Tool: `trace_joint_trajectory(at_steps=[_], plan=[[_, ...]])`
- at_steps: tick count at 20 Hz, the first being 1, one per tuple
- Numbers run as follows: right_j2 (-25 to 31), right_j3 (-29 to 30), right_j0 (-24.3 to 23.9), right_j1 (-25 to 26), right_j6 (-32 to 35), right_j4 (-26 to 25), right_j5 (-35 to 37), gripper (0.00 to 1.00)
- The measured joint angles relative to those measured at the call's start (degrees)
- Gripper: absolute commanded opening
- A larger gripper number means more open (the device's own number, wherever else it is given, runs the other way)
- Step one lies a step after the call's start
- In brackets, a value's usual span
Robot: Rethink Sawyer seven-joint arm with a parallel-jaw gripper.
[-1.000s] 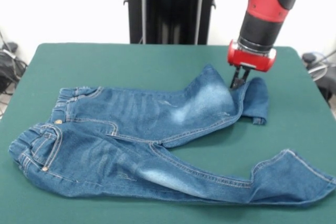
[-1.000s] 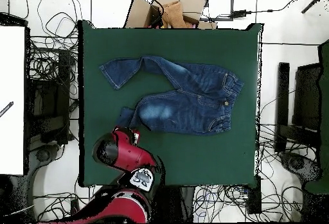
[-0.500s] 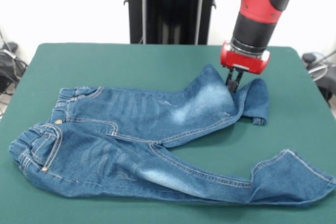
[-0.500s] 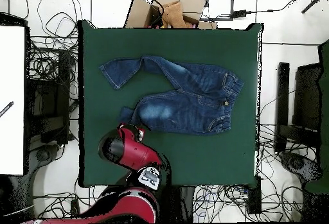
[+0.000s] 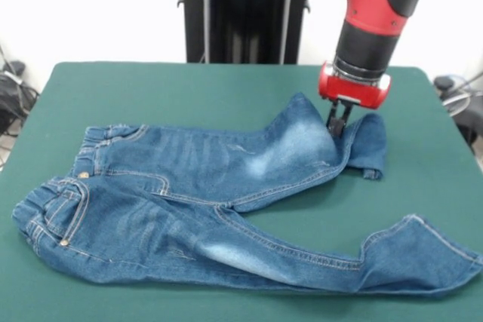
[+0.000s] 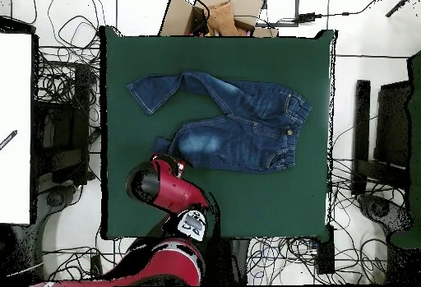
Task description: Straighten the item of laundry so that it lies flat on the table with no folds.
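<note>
jeans [image 5: 204, 201]: one small pair, blue denim with tan stitching, faded pale patches, gathered waistband
place: spread across the middle of the worktop [image 5: 189, 88], a plain dark green cloth
legs: two; the far one has its cuff folded back
hand [image 5: 336, 122]: one, dark narrow fingers close together, empty, at that fold in the jeans
writing: none readable

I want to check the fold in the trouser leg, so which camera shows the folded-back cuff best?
The front view. There the folded cuff lies in plain sight beside the end effector, with the crease visible. In the overhead view the red arm reaches only the edge of that leg end, but the cuff shows just as a small dark strip.
</note>
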Motion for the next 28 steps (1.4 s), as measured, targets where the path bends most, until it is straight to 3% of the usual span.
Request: trace_joint_trajectory(at_steps=[9,19,28], plan=[[-0.47,-3.14,0.29,0.36,0.00,-0.01,2.85,0.00],[-0.45,-7.53,0.75,4.98,0.00,0.18,2.85,0.00],[-0.18,-7.98,0.12,5.29,0.00,-0.18,2.91,0.00]])
